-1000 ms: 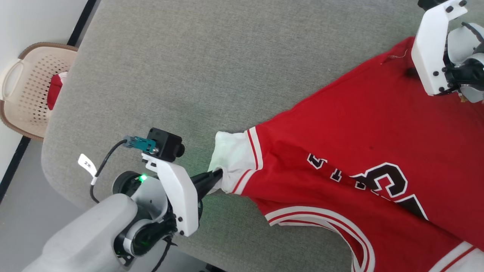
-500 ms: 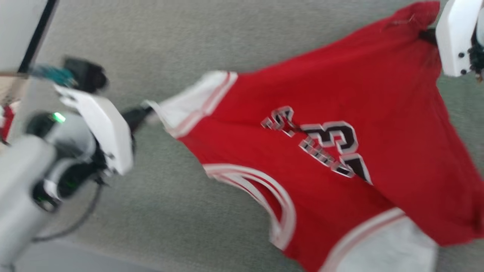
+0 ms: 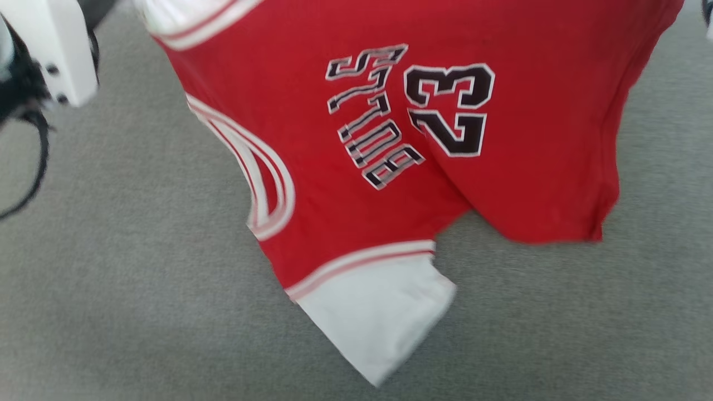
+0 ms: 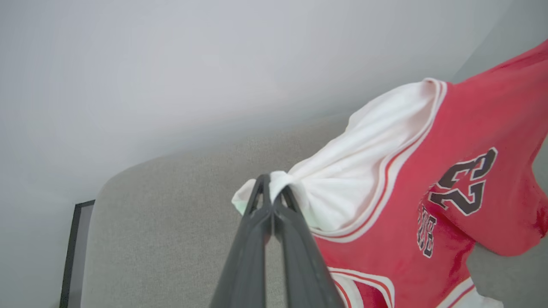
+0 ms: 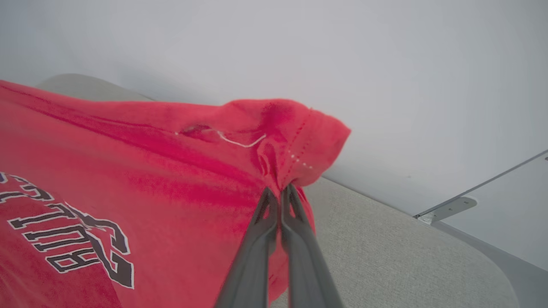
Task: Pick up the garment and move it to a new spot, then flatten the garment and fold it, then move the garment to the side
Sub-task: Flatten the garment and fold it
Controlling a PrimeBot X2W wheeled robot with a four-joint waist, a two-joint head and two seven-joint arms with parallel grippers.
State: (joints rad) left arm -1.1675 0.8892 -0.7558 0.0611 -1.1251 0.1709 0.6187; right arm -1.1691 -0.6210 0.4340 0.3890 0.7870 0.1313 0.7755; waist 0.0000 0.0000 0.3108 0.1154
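Garment (image 3: 501, 167): red T-shirt, lifted and stretched across the top of the head view, its lower part sagging toward the grey tabletop (image 3: 111, 278) (contact there cannot be judged). Black "23" print (image 3: 451, 106) and lettering face the camera. One white sleeve (image 3: 379, 317) hangs at lower centre. The other white sleeve (image 4: 342, 188) is bunched at centre frame in the left wrist view, pinched in the clenched jaws of the left gripper (image 4: 272, 188). Right gripper (image 5: 279, 190): jaws clamped on a red hem corner (image 5: 299, 141) of the garment, centre frame. A loose white thread (image 5: 239, 141) lies just beside that corner.
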